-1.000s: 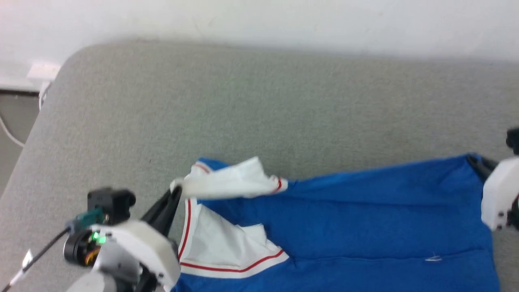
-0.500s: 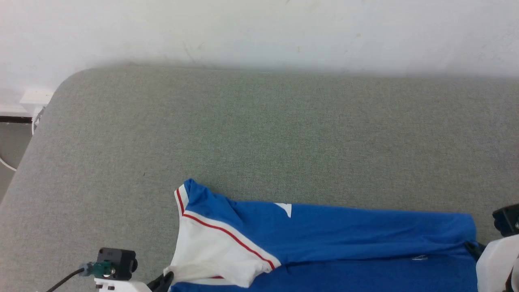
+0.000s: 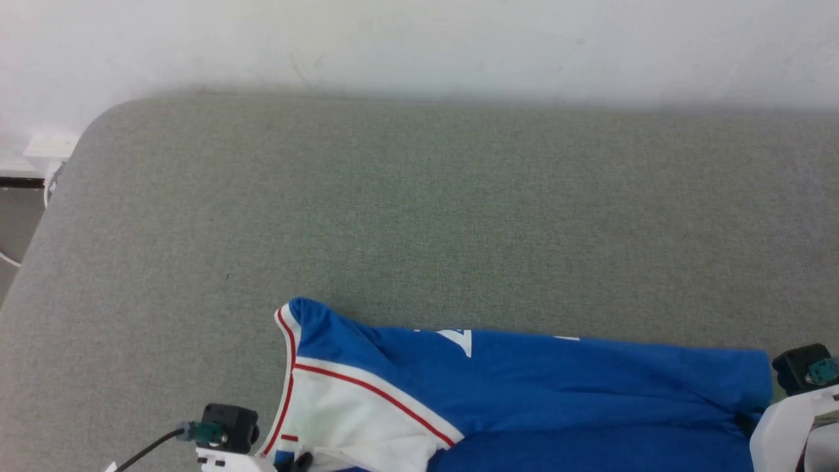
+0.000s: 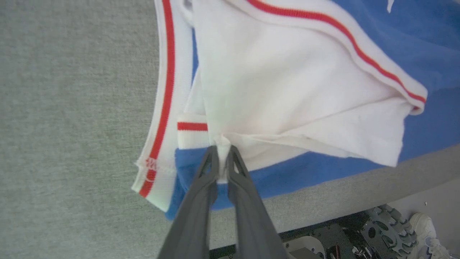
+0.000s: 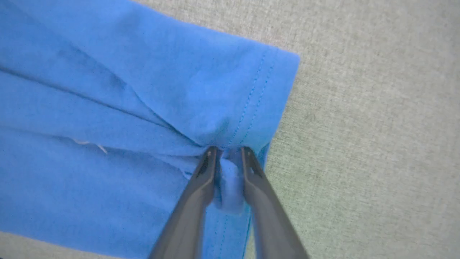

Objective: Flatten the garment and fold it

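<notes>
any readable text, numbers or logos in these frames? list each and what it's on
Nothing can be read in full.
White print at the far folded edge of the shirt: only fragments show, cut off by the fold, unreadable.
Small red stitched mark at the end of the striped trim, left wrist view: too blurred to read.

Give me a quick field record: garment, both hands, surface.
garment: royal-blue jersey T-shirt with white sleeves and red-and-white trim, lying doubled along the near edge, white print peeking at its far edge
left hand: shut on the white sleeve
right hand: pinching a bunched corner of the blue hem
surface: grey fabric-covered table
</notes>
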